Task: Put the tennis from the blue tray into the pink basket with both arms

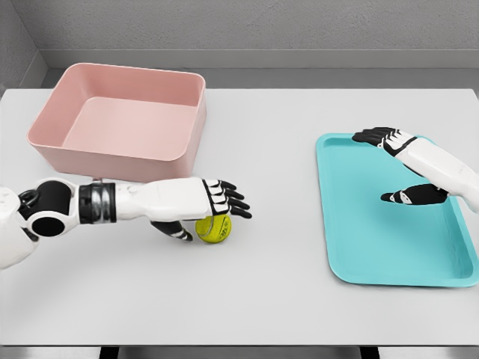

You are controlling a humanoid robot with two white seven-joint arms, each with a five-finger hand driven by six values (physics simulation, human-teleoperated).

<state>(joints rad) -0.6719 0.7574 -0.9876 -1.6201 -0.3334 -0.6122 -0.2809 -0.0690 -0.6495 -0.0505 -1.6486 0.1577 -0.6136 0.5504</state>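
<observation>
Nearest, well left of the blue tray (352, 262), the tennis ball (214, 228) lies on the white table (247, 299) under the left hand (206, 206), fingers extended flat, not clasping; the right hand (408, 161) hovers spread above that tray; farther left, the pink basket (120, 153).

Fuzzy felt tennis ball (213, 228), smooth matt basket (120, 157) (plastic-looking), matt table (262, 299)

White table (247, 299) fills most of view, flat top, matte. Front edge runs along bottom; dark legs (109, 351) peek out beneath it. Grey wall (262, 22) behind, rough texture. Grey floor strip (337, 76) between wall and table's far edge.
</observation>
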